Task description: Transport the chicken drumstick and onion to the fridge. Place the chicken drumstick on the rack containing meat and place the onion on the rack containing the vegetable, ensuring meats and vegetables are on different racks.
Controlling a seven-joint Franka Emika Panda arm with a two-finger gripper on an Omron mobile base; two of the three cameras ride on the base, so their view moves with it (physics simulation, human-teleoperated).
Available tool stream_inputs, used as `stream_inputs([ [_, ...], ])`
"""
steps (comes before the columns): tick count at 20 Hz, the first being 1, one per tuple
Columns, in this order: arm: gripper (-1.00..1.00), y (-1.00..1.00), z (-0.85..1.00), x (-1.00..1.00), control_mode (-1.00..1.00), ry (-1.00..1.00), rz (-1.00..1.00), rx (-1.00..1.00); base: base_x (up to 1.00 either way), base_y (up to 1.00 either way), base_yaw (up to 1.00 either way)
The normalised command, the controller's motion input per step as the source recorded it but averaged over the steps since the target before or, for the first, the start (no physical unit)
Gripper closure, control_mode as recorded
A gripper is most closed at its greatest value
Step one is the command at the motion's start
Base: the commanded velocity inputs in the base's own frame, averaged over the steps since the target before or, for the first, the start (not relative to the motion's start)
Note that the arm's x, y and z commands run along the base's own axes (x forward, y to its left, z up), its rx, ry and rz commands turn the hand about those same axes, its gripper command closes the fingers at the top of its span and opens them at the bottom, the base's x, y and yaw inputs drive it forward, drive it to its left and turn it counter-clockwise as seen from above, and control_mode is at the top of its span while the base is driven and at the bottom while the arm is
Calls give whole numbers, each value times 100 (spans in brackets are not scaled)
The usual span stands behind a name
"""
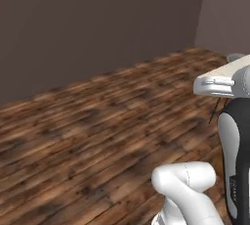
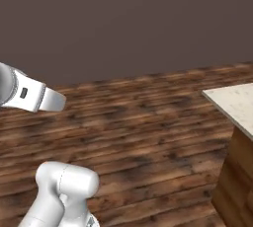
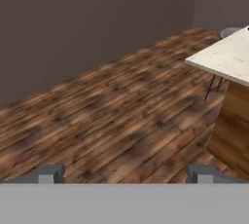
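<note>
The mobile arm faces open wooden floor [image 3: 112, 116] and a bare dark wall [image 3: 87, 23], its tool [image 3: 125, 173] carried empty with the two dark fingertips [image 3: 48, 172] standing wide apart at the bottom of the hand view, nothing between them. Neither the chicken drumstick, the onion nor the fridge can be placed from these pictures, so where they lie cannot be told; the step in hand looks like a drive across the room rather than a grasp. In the hand view a pale stone-topped bench [image 3: 228, 55] with wooden sides juts in at about 2 o'clock, its near corner pointing toward the middle of the floor, and thin dark stool legs [image 3: 214, 84] stand just beyond that corner. In the right base view the same bench corner [image 2: 232, 100] sits at 3 o'clock, well apart from the arm's white elbow. To do this leg well, the base probably wants to keep turning or rolling until a task thing comes into sight, with the arm held tucked and the tool kept level so the hand view can search ahead. The free room runs from 9 o'clock through 12 o'clock, bounded only by the wall; the tight side is toward 2 and 3 o'clock, where a swing of the forearm [image 1: 222, 82] could clip the bench edge or the stool.
</note>
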Motion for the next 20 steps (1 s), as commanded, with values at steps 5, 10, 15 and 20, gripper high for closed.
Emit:
stream_inputs([
  [5, -100, 0, 0, 0, 100, 0, 0, 0, 100, 72, -43],
  [10, -100, 0, 0, 0, 100, 0, 0, 0, 100, 84, -42],
  [15, -100, 0, 0, 0, 100, 0, 0, 0, 100, 99, -47],
  [20, -100, 0, 0, 0, 100, 0, 0, 0, 100, 100, -47],
])
